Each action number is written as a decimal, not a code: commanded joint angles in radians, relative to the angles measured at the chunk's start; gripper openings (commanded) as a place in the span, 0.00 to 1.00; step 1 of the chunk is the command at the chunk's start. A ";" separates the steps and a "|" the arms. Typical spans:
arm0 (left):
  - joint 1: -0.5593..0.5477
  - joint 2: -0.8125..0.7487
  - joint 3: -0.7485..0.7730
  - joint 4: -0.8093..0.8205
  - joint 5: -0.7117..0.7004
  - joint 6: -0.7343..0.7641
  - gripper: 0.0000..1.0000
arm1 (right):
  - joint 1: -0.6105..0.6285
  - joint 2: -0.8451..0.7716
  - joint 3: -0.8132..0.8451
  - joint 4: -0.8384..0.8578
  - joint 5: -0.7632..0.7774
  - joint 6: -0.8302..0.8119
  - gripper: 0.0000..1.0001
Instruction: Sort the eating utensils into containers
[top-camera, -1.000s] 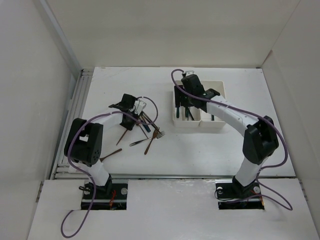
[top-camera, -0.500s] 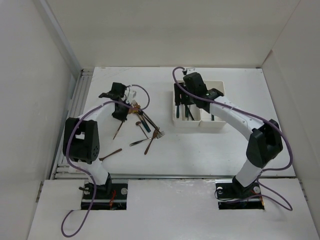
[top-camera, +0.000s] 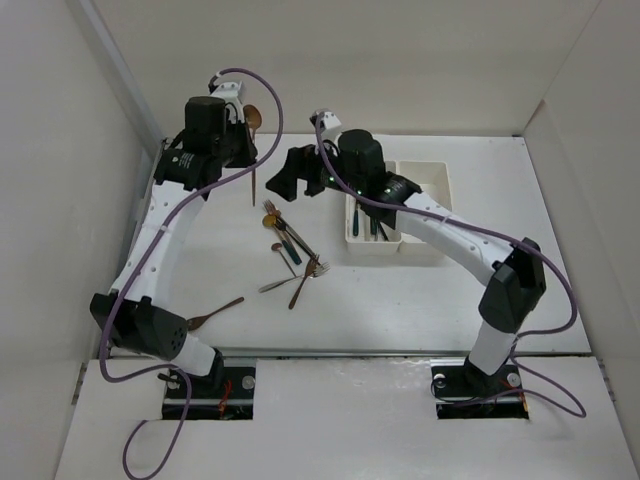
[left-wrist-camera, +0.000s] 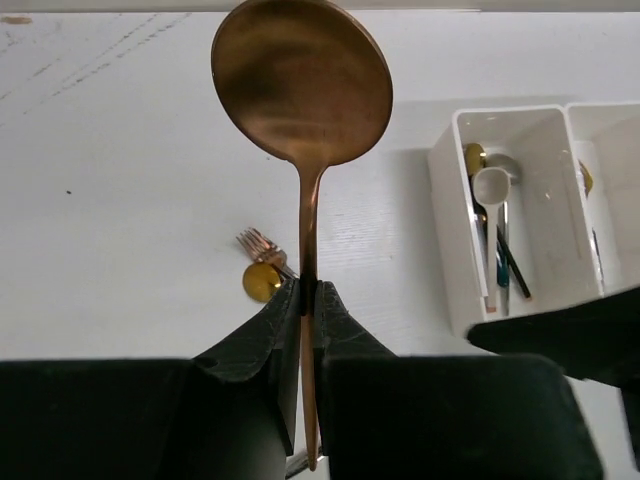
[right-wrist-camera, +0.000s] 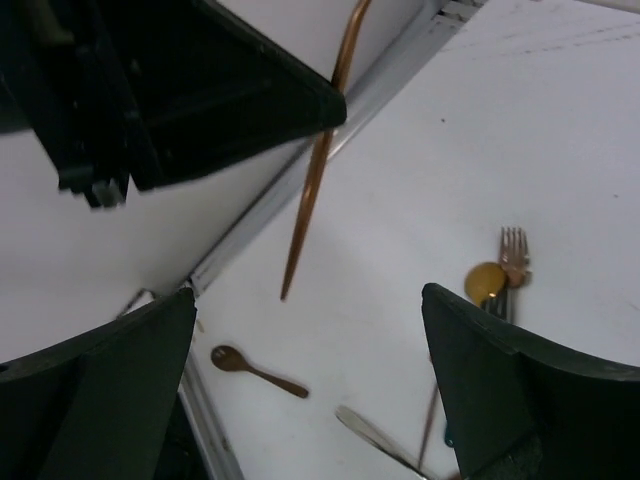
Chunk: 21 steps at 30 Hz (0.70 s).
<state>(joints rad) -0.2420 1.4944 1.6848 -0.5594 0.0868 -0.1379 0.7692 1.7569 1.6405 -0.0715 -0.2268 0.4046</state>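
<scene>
**Left arm holds a copper spoon aloft; right arm moves toward the spoon with its jaws spread.**

Top view: the left gripper (top-camera: 238, 148) is high over the far-left part of the white desk (top-camera: 430, 300). Its jaws pinch the handle of a slim copper spoon with a round bowl (top-camera: 253, 120), bowl uppermost. The right gripper (top-camera: 295, 172) hangs between that spoon and the two joined white rectangular plastic bins (top-camera: 352, 235), and its arm covers part of the bins. A loose pile of forks and spoons (top-camera: 290, 250) lies on the desk; single pieces are hard to separate. A brown wooden spoon (top-camera: 215, 313) lies apart, near the front-left edge.

Left wrist view: the jaws are pressed on the spoon handle. The further bin is cut off at the frame edge.

Right wrist view: the jaws are spread wide with nothing between them. The frame's top edge cuts off the spoon's upper part.
</scene>
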 joint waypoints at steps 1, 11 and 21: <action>-0.020 -0.013 0.006 -0.011 -0.028 -0.058 0.00 | 0.004 0.059 0.050 0.177 -0.097 0.147 0.99; -0.033 -0.043 -0.014 -0.002 0.030 -0.088 0.00 | 0.022 0.222 0.160 0.205 -0.117 0.209 0.82; -0.042 -0.082 -0.137 0.018 0.091 -0.089 0.00 | 0.022 0.280 0.213 0.225 -0.128 0.241 0.00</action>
<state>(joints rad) -0.2749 1.4628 1.5753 -0.5507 0.1383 -0.2226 0.7841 2.0453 1.7969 0.0486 -0.3443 0.6369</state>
